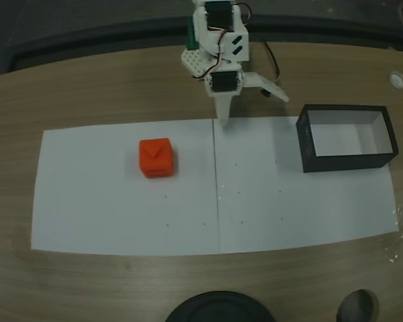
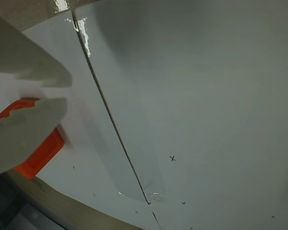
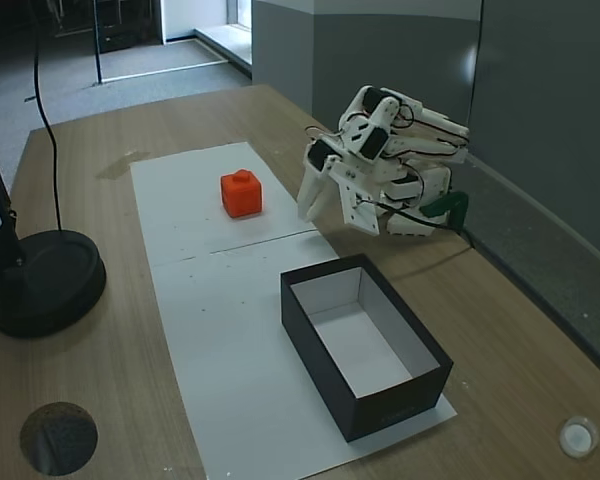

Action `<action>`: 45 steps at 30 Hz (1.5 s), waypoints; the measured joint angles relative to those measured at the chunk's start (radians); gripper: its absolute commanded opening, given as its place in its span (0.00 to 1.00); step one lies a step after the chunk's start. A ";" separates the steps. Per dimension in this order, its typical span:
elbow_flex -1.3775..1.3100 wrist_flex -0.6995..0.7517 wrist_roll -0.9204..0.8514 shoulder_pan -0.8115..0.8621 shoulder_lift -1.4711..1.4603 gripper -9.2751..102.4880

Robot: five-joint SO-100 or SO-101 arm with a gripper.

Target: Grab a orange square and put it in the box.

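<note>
The jaws [image 1: 250,106] stand wide open and hold nothing: in a fixed view one white finger [image 1: 224,107] points down toward the paper's top edge while the other splays out to the right. They touch neither task thing. In another fixed view the jaws [image 3: 318,192] hang above the table's far side, just beyond the paper, with the arm [image 3: 390,160] folded up behind them.

There is one cube [image 1: 156,157], one box [image 1: 346,139] and one arm. Two white sheets [image 1: 127,201] lie side by side on the wooden table [image 1: 87,87], their seam running top to bottom near the frame's middle.

The cube sits flat on the left sheet, left of centre in that fixed view, its notched top face up and the V pointing toward the frame's bottom. It has no obvious long axis. In the wrist view the cube [image 2: 43,151] shows at the left edge, partly behind a blurred white finger [image 2: 24,134].

The box stands open side up at the right of the frame, well apart from the cube, its long axis running left to right. In the other fixed view the box [image 3: 310,335] sits in the lower centre, running toward the lower right.
</note>
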 measured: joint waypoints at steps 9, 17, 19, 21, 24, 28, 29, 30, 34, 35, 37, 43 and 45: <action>0.000 0.000 0.000 -0.002 0.000 0.08; 0.000 0.000 0.000 -0.002 0.000 0.08; 0.000 0.000 0.000 -0.002 0.000 0.08; 0.000 0.000 0.000 -0.002 0.000 0.08; 0.000 0.000 0.000 -0.002 0.000 0.09; 0.000 0.000 0.000 -0.002 0.000 0.09; 0.000 0.000 0.000 -0.002 0.000 0.09; 0.000 -0.012 0.000 0.000 0.000 0.09; 0.002 -0.110 0.000 0.035 0.000 0.10; -0.005 -0.133 0.000 0.044 0.000 0.12; -0.034 -0.164 -0.002 0.061 0.000 0.19; -0.184 -0.183 -0.031 0.163 -0.009 0.36; -0.241 -0.183 0.002 0.222 -0.020 0.38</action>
